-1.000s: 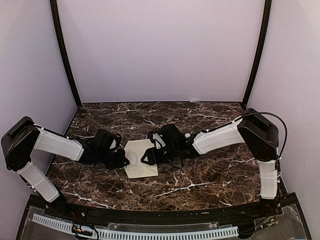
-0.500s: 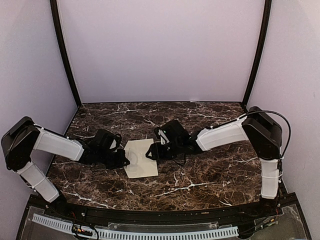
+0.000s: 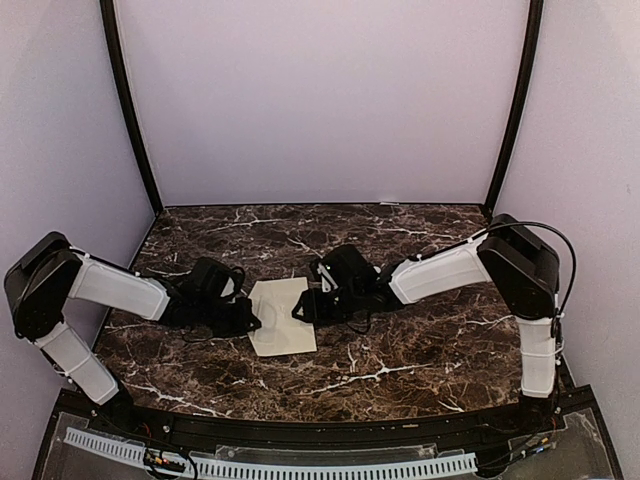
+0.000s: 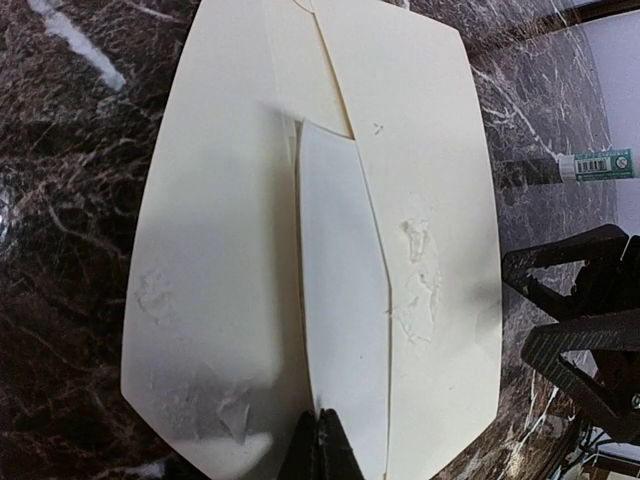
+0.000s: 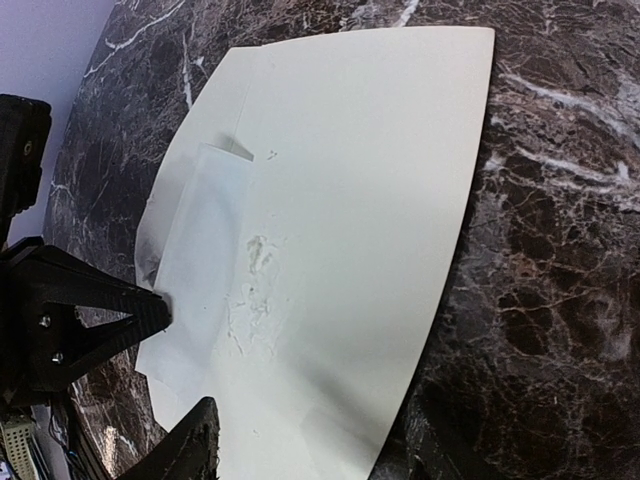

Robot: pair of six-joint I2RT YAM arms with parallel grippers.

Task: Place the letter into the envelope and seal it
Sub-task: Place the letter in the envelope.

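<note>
- The envelope (image 3: 283, 318) lies flat near the middle of the counter (image 3: 420, 350), between the two arms, and its pointed flap is not folded down.
- The letter (image 4: 342, 300) seems to be only partly inside. In the left wrist view a paler strip of it shows beside the cream panel that covers the rest.
- My judgement is that the insertion is well begun but not finished. The rest of the sheet must go in, then the flap must be folded and pressed, so no sealing is done yet.
- The left jaws are pressed together, with the tip at the outer edge of the letter. I cannot tell whether paper is caught between them or the tip only rests on it.
- The right jaws are spread and hold nothing. They stand just beside the opposite long edge of the envelope, low over the counter.
- Rough torn patches show on the cream paper near the fold, and a fingertip could catch there.
- Bare marble shows on the far and near sides of the envelope, and the walls (image 3: 320, 100) are well apart from it. Left and right there is little room, because both jaws stand close to the paper.
</note>
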